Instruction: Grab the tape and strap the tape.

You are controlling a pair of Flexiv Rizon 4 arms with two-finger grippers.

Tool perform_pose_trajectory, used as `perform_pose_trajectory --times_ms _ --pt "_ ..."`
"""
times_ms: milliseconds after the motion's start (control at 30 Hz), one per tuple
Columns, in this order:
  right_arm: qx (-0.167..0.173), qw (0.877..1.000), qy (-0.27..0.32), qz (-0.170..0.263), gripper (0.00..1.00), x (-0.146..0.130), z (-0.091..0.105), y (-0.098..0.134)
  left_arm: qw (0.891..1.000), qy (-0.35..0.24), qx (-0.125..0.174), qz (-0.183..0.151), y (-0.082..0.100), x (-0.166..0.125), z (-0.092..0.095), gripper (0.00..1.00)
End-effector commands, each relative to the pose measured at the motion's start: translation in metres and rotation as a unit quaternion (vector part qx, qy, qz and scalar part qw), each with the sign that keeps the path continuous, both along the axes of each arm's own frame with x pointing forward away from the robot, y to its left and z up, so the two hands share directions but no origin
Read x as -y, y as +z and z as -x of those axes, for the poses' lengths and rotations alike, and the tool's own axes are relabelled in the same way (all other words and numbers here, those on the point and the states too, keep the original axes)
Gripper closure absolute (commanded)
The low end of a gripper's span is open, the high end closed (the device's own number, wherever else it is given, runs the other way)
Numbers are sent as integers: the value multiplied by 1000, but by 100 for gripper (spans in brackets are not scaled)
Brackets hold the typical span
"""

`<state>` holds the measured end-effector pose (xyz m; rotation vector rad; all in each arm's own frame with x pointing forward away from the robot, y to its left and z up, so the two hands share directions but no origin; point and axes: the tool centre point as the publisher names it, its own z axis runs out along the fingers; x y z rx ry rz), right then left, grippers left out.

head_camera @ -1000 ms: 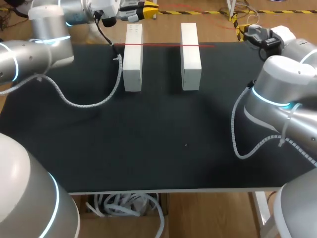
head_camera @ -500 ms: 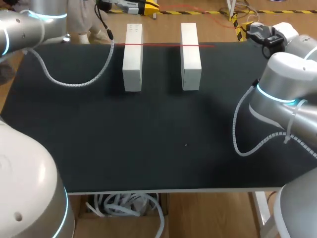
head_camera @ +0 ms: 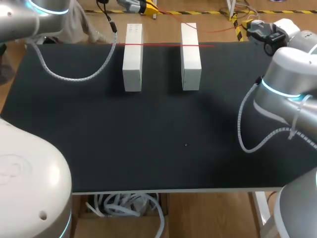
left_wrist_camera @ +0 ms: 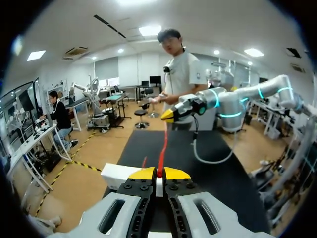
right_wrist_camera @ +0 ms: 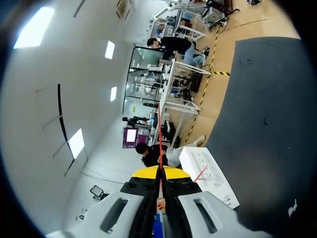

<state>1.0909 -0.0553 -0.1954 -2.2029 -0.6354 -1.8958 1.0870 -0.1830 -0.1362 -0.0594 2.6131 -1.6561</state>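
Two white blocks (head_camera: 132,57) (head_camera: 190,55) stand side by side at the far edge of the black table. A red tape strip (head_camera: 158,44) runs across both of them. My left gripper (head_camera: 148,6) is beyond the far edge, behind the left block. In the left wrist view it (left_wrist_camera: 159,173) is shut on a thin red tape (left_wrist_camera: 162,144), which stretches ahead to my right gripper (left_wrist_camera: 168,115). The right gripper (right_wrist_camera: 161,172) is shut on the same tape (right_wrist_camera: 159,134), with a white block (right_wrist_camera: 208,173) beside it. In the head view the right gripper (head_camera: 249,30) is at the far right corner.
The black table top (head_camera: 148,139) lies bare in front of the blocks. My left arm's white coiled cable (head_camera: 74,77) hangs over the far left of the table. The right arm's cable (head_camera: 245,136) loops over the right side.
My left arm has swung up and back toward the far left corner, and its cable has risen with it. The right arm has shifted slightly right. Both grippers stay shut.
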Motion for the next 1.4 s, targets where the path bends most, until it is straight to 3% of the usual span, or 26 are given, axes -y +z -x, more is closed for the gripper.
perform_pose_trajectory --times_ms 33,133,200,367,600,767,1000,1167,1233,1400 --pt "-6 1000 7 5 100 1 0 2 999 31 13 -18 3 0 7 100" --pt "-4 1000 13 10 100 1 -1 3 999 39 1 -27 3 1 5 100" --pt "-4 1000 14 12 100 1 -1 3 998 35 -8 -53 4 2 4 100" --pt "-1 1000 23 19 100 0 -1 5 999 -6 -14 -52 9 11 3 100" --pt "4 999 40 32 100 -3 0 6 993 -75 -39 -83 15 23 4 100" --pt "4 998 45 38 100 -3 1 6 983 -17 -46 -180 17 23 4 100" --pt "5 998 50 43 100 -3 2 6 963 17 -69 -260 10 24 5 100" --pt "8 998 54 45 100 -3 2 7 961 19 -74 -268 6 25 6 100" --pt "8 997 54 46 100 -3 2 8 964 15 -54 -259 5 26 5 100" --pt "7 997 57 51 100 -3 2 7 964 15 -54 -259 5 26 5 100"
